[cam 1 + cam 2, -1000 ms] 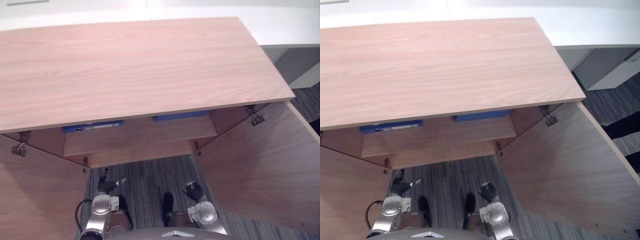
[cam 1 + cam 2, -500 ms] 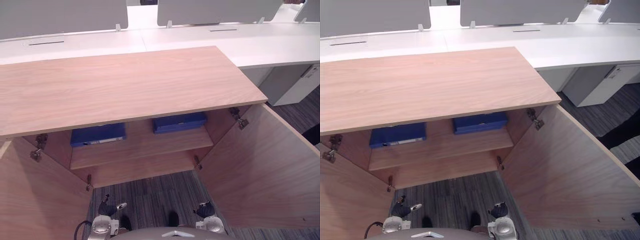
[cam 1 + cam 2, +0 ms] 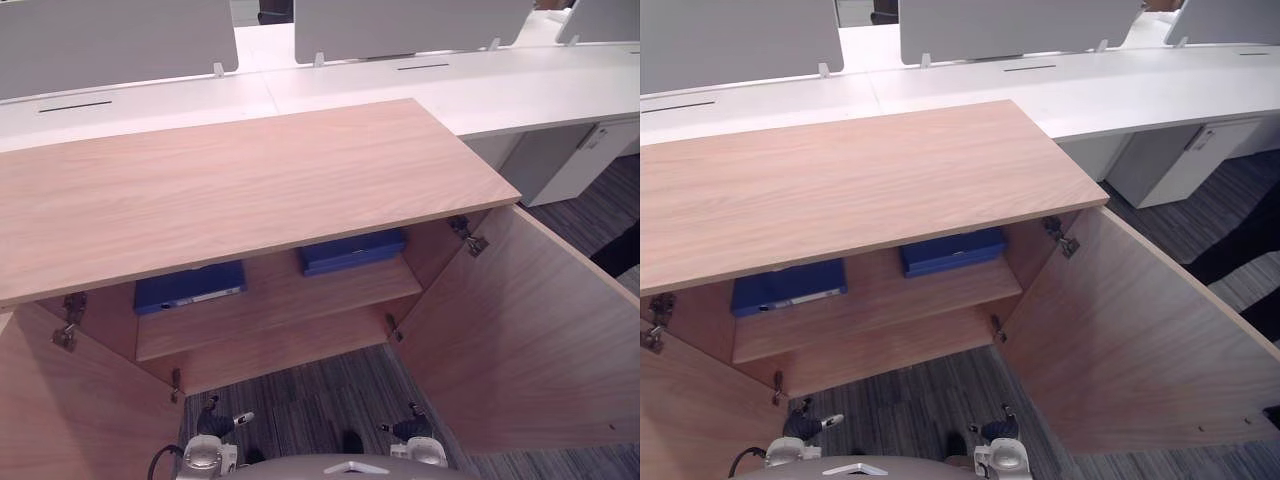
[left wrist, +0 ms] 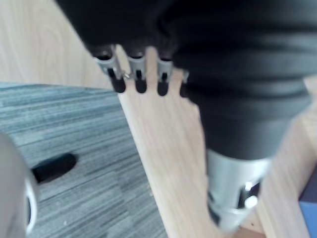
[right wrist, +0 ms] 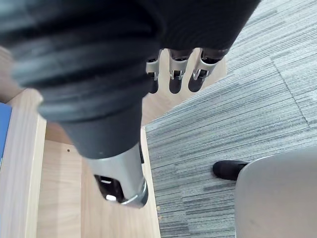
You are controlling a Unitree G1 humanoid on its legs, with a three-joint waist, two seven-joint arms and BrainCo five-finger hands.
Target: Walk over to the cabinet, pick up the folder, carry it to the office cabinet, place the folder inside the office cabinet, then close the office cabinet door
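A blue folder is laid flat on the shelf inside the office cabinet, and a second blue folder is laid near it. Which one was carried cannot be told. The left door and right door are swung wide, so the closing is judged not yet done. The left hand and right hand are held low over the carpet, fingers loose and apart, with nothing in them, likely ready for the doors to be pushed.

Wooden shelf in open cabinet: left blue folder, right blue folder, both flat, apart.
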